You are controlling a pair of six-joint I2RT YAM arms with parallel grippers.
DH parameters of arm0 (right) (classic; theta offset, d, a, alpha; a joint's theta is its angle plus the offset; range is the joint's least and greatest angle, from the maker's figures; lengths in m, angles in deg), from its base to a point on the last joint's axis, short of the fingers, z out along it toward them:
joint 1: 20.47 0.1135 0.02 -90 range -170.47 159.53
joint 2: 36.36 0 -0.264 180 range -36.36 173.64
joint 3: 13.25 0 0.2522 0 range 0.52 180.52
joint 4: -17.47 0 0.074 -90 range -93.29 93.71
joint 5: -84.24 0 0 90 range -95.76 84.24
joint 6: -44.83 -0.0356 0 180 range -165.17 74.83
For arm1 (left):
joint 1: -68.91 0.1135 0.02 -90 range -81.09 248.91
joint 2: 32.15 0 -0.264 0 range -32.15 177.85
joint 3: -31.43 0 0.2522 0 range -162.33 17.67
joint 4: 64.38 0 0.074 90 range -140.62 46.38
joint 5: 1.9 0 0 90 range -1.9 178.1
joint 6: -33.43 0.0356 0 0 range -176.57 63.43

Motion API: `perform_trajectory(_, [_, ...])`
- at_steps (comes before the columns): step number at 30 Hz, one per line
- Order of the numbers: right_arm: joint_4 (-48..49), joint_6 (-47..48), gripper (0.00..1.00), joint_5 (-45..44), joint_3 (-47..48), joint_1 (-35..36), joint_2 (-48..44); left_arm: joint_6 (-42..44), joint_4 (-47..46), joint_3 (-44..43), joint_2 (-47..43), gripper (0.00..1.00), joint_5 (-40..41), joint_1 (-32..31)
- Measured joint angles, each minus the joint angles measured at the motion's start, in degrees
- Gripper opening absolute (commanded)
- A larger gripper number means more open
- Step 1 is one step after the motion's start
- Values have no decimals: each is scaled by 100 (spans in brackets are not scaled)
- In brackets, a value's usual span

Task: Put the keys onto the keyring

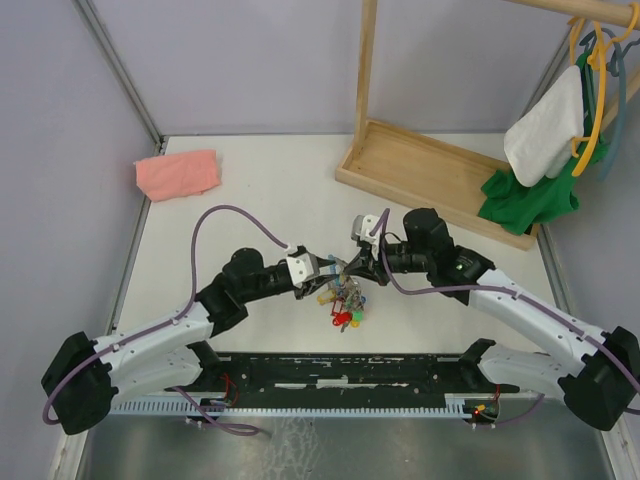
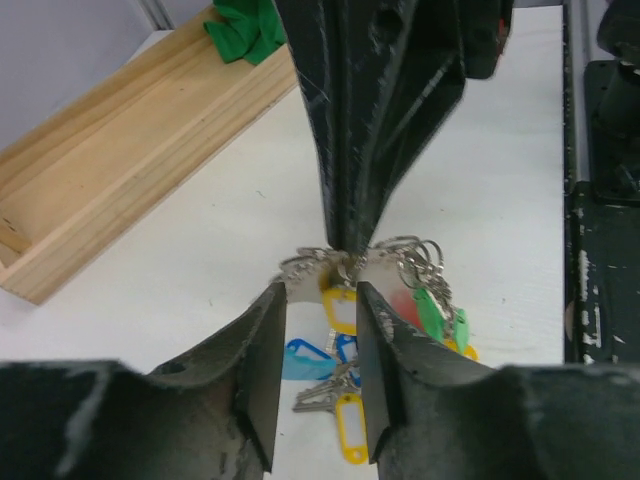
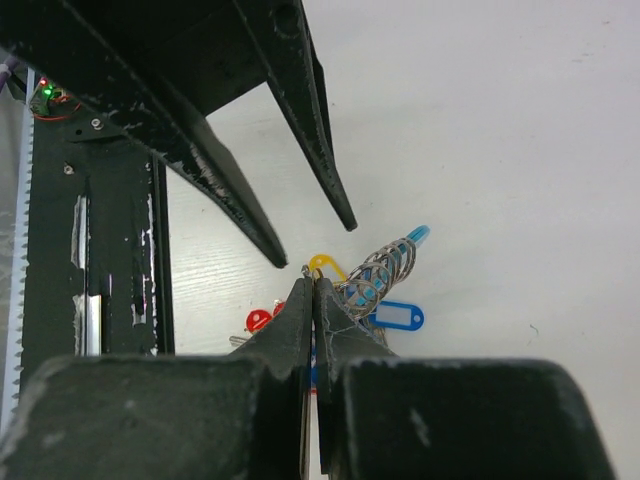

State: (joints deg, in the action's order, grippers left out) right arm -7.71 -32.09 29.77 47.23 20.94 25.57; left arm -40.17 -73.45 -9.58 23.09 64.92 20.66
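The keyring (image 3: 385,270), a stack of thin metal rings, hangs over the white table with coloured tags under it. My right gripper (image 3: 312,283) is shut on the keyring at its top; in the left wrist view the right gripper (image 2: 347,250) comes down from above onto the rings (image 2: 410,250). My left gripper (image 2: 320,292) is open, facing it, with nothing between its fingers (image 2: 262,350). Silver keys (image 2: 320,395) with a yellow tag (image 2: 350,430) and green tags (image 2: 432,312) dangle in the bunch (image 1: 345,303). Whether the keys sit on the ring I cannot tell.
A pink cloth (image 1: 178,173) lies at the far left. A wooden rack base (image 1: 430,175) stands at the back right, with a green cloth (image 1: 530,195) and a white cloth (image 1: 545,125) on hangers. A black plate (image 1: 340,370) runs along the near edge.
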Motion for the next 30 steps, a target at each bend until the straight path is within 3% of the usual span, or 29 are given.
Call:
perform_trajectory(5, [131, 55, 1, 24, -2, 0, -131, -4, -197, 470, -260, 53, -227, 17])
perform_trajectory(13, [321, 94, 1, 286, -4, 0, -188, -11, -531, 553, -39, 53, -595, 162])
perform_trajectory(30, [367, 205, 1, 704, -9, 0, -129, -26, -911, 516, 144, 44, -1493, 509])
